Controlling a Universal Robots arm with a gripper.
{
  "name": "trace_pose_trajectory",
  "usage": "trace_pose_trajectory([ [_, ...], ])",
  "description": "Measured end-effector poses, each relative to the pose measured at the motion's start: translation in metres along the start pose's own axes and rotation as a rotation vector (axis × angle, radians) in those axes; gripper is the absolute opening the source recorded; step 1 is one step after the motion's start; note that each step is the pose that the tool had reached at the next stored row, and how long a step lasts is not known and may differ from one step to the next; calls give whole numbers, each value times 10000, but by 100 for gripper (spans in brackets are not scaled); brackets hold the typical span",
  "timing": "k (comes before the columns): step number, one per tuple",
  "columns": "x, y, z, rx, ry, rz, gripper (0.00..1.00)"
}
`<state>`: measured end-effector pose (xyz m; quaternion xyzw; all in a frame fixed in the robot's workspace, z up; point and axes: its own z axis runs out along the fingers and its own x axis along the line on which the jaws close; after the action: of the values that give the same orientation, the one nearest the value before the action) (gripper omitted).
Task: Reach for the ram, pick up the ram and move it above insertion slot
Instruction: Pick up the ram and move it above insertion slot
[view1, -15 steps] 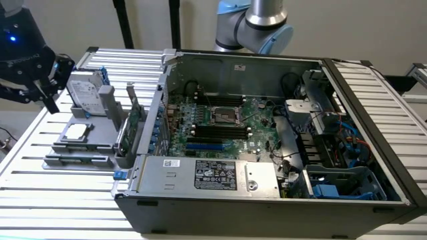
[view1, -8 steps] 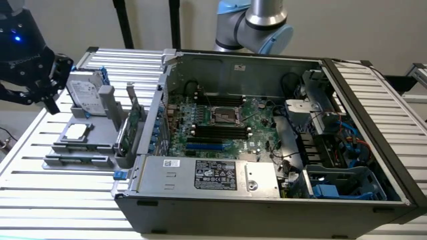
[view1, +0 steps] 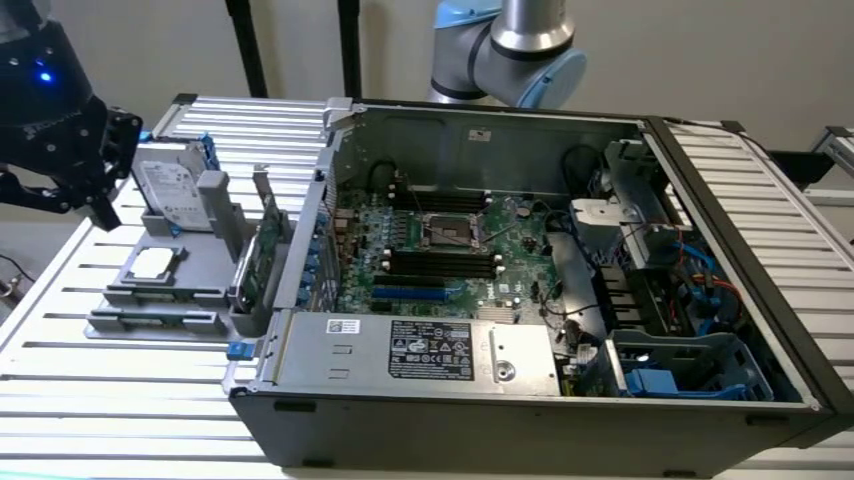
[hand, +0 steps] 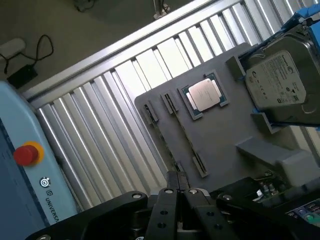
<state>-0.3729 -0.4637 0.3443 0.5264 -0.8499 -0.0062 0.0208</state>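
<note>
Black robot gripper (hand: 177, 176) hovers above the grey moulded fixture tray (hand: 225, 130) on the slatted aluminium counter (hand: 100, 125), jaws together and holding nothing. The thin, long green circuit-board ram (view1: 151, 318) lies along the tray's front edge, well apart from the gripper.

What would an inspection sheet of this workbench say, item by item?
Surface: slatted metal table carrying a grey parts tray and an open computer case.
Job's things: the ram seems to lie on edge at the tray's front, untouched; memory slots sit on the case's motherboard.
Clutter: hard drive, processor chip and green card with bracket, all on the tray.
Grippers: gripper hangs at the exterior view's left, near the hard drive, apart from the ram.
Cables: coloured wires inside the case; black cable on the floor.
Surroundings: red stop button; pale wall.
</note>
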Motion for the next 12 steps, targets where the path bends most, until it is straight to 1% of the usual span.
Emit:
trace_pose_trajectory([
  [12,-1,-1,47,71,67,-2178,11],
])
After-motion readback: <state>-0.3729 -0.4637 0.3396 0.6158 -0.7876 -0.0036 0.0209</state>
